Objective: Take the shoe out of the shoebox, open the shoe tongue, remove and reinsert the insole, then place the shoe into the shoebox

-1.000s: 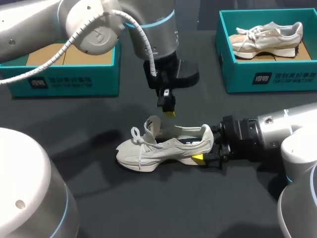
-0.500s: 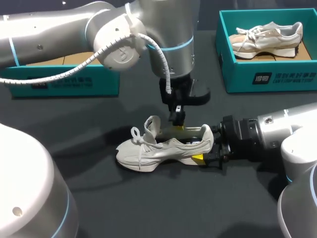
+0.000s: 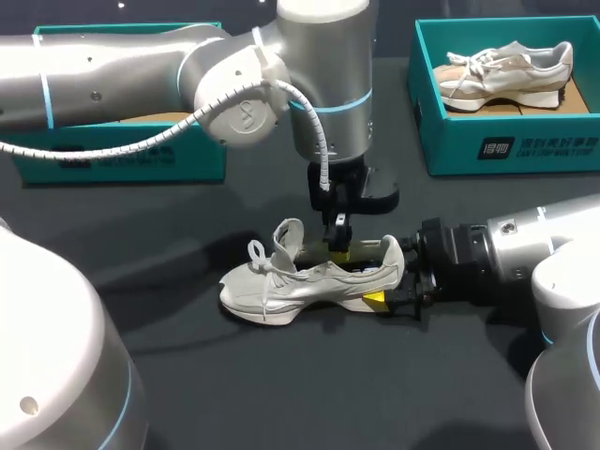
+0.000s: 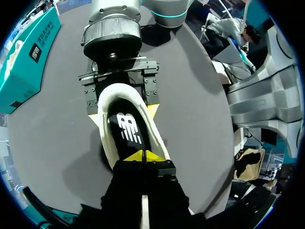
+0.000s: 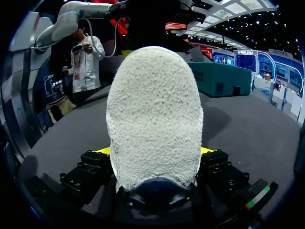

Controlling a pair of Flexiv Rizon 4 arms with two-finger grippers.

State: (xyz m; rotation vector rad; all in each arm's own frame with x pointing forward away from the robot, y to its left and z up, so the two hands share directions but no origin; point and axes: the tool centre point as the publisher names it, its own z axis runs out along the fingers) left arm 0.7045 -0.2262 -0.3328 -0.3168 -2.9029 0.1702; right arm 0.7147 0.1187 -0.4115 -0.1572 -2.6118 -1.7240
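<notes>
The shoe (image 3: 309,274) is seen lying on the dark table (image 3: 187,375), upright on its sole, well apart from both boxes. Its toe is turned toward the left arm's side and its heel toward the right arm's. The tongue (image 3: 289,234) is raised up from the opening.

The heel is clamped by the right claw (image 5: 153,151), which is held level just above the table. One yellow tip is pressed against each side of the heel, so the shoe is held firmly between the fingers.

The left claw (image 4: 143,155) is held pointing down into the shoe's opening, behind the tongue. Its yellow tips are drawn together, narrow, just over the black insole (image 4: 126,131). Whether the insole is pinched cannot be told.

A teal left box (image 3: 122,150) is seen at the far left of the table, partly hidden by the left arm, with only its cardboard floor showing. A teal right box (image 3: 506,141) stands at the far right, and a second shoe (image 3: 506,67) is laid inside it.
</notes>
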